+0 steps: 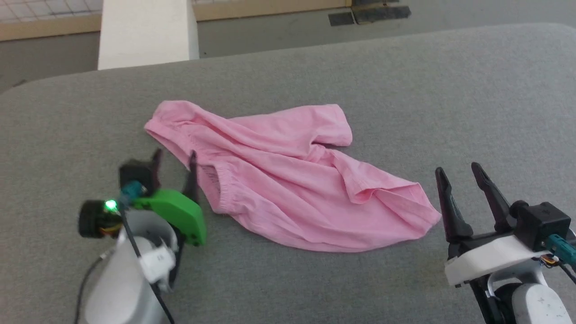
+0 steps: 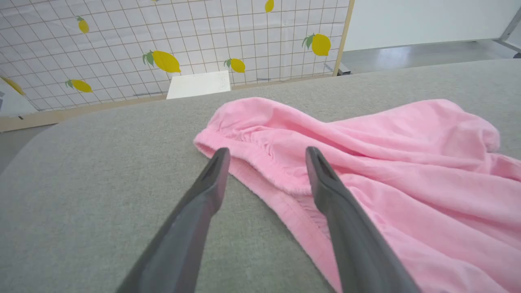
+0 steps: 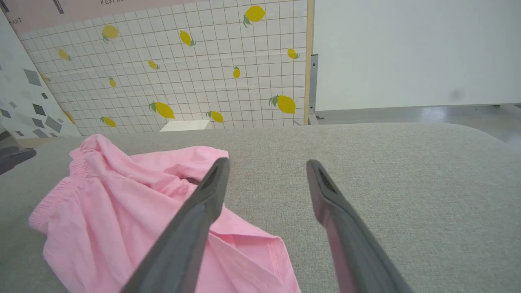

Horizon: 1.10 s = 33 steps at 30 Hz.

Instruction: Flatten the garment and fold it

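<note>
In the head view, the garment (image 1: 288, 180) lies crumpled in the middle of the grey padded surface (image 1: 405, 81). It is a light pink heap running from upper left to lower right, creased along its length, with one leg doubled over itself toward the right end. Its gathered waistband (image 1: 216, 189) faces left. The left gripper (image 1: 175, 155) stands right at that waistband with its fingers apart, the inner one crossing the pink edge. Its arm rises from the bottom left, with a green housing behind the fingers. The right gripper (image 1: 457, 168) sits just beside the garment's lower right corner, fingers spread and nothing between them, over bare grey.

In the left wrist view, the waistband (image 2: 252, 150) runs slantwise between the two parted fingers. One finger is over bare surface and the other over pink cloth; I cannot tell whether either touches the fabric. The garment (image 2: 386, 162) rises in soft ridges to the right, with a lemon-patterned panel (image 2: 163, 40) beyond the surface's far edge.

In the right wrist view, the garment (image 3: 114, 203) bunches at the lower left. Its stitched hem (image 3: 266, 252) reaches in between the wide-open fingers of the right gripper (image 3: 266, 162), which grasps nothing. The outer finger is over bare grey.
</note>
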### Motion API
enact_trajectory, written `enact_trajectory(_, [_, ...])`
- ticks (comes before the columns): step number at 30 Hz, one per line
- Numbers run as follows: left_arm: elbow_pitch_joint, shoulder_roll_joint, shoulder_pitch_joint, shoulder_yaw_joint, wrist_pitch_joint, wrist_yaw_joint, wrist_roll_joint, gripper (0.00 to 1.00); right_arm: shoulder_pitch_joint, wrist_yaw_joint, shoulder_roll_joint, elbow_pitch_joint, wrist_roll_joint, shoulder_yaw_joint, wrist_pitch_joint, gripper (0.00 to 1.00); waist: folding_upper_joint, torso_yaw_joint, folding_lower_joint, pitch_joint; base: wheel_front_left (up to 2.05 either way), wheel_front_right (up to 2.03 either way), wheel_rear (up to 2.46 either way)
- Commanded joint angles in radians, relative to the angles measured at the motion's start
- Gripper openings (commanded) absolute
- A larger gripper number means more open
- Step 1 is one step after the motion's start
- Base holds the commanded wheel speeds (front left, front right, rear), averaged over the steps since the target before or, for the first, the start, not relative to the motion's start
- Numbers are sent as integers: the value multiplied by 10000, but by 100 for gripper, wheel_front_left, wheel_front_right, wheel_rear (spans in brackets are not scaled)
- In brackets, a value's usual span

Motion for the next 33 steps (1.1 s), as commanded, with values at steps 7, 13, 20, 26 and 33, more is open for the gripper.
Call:
enact_trajectory(7, [-1439, -468, 1746, -703, 104, 1, -184, 100, 293, -13, 80, -193, -44, 92, 157, 100, -1, 386, -1, -683, 0, 0, 0])
enact_trajectory(13, [-1354, -552, 2079, -902, 620, -32, -435, 100, 405, -13, 137, -209, -7, 129, 185, 100, -1, 187, -1, -748, 0, 0, 0])
enact_trajectory(20, [-739, -615, 1767, -880, 1469, -46, -823, 100, 356, -13, 190, -246, 41, 79, 142, 100, -1, -272, -1, -531, 0, 0, 0])
enact_trajectory(26, [-469, -544, 1421, -758, 1506, 51, -852, 100, 263, -13, 218, -180, 74, 45, 53, 100, -1, -564, -1, -284, 0, 0, 0])
enact_trajectory(33, [-189, -426, 1196, -912, 1797, -111, -875, 0, 190, -13, 259, -60, 78, 47, -27, 100, -1, -643, -1, -160, 0, 0, 0])
